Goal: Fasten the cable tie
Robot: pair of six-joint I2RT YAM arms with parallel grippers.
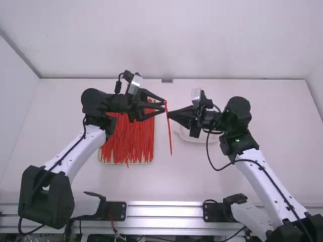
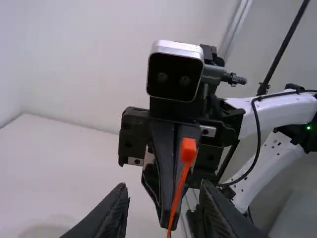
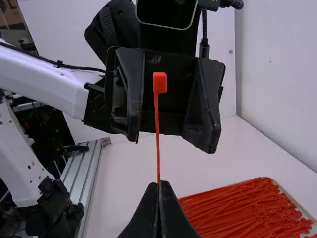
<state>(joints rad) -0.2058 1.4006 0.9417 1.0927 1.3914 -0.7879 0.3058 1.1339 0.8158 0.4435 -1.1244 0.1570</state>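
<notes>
Right fingers (image 3: 148, 210) pinch the cable tie (image 3: 158, 134), its head between the left fingers (image 3: 126, 99), spread apart.

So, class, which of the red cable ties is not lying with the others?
The single tie pinched in the right tool, held up in the air. All the others lie flat in a pile on the tray.

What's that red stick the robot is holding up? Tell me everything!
It's a cable tie: a thin, straight, red strip that looks like plastic, with a small square head on top. It stands upright in the air. The right tool is shut on its strip below the head, and its tail hangs down. The left tool is open, one finger on each side of the head.
</notes>
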